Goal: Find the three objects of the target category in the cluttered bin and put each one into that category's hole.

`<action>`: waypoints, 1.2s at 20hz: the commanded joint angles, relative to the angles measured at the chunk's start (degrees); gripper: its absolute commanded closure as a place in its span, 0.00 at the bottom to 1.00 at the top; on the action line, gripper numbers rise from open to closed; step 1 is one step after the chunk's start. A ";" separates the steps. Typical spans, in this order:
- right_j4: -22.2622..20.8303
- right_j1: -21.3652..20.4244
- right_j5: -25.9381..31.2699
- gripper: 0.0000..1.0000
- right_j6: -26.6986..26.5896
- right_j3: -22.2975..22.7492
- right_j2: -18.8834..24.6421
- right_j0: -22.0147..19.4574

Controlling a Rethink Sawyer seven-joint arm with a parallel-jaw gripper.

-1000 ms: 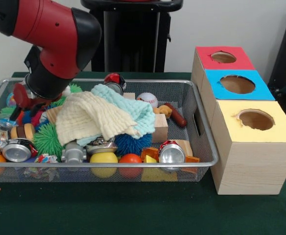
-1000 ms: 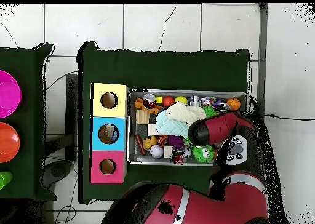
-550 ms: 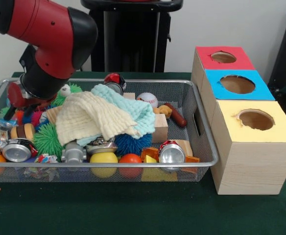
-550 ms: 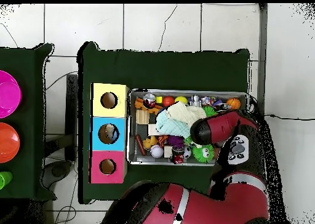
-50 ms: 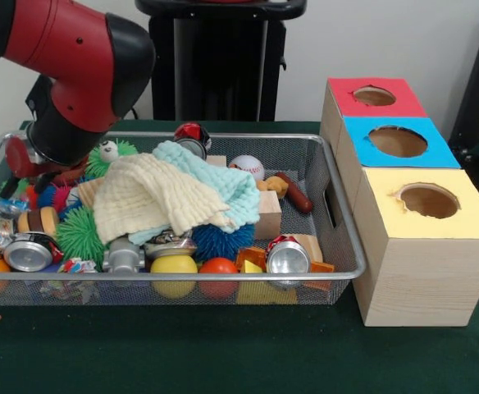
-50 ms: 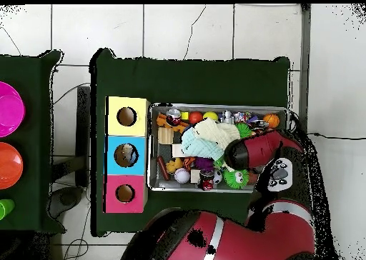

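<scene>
My red and black pincer (image 5: 18, 168) works at the left end of the silver wire-mesh bin (image 5: 338, 213); its opening I cannot tell; the target objects sit somewhere among the clutter; move further left, staying low, clearing the cream waffle-weave cloth (image 5: 153, 201).

A: What covers the worktop (image 5: 223, 353)?
B: Dark green cloth, all over.
A: What sits directly on it?
B: A wire mesh bin (image 5: 338, 222), full of clutter, and a row of 3 wooden boxes just beside the bin's end: red-topped box (image 5: 371, 103), blue-topped box (image 5: 399, 148), yellow-topped box (image 5: 424, 246).
A: Touching each other?
B: Yes, side by side, each with 1 round hole on top.
</scene>
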 commanded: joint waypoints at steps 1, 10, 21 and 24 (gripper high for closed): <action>0.48 6.02 -3.02 0.00 2.43 -3.42 6.35 -2.82; 0.64 7.83 -4.18 0.00 2.52 -5.45 7.45 -3.40; 0.55 7.48 -6.78 1.00 2.25 -4.77 8.42 -3.96; 0.37 7.34 -7.59 1.00 2.33 -4.59 8.64 -4.01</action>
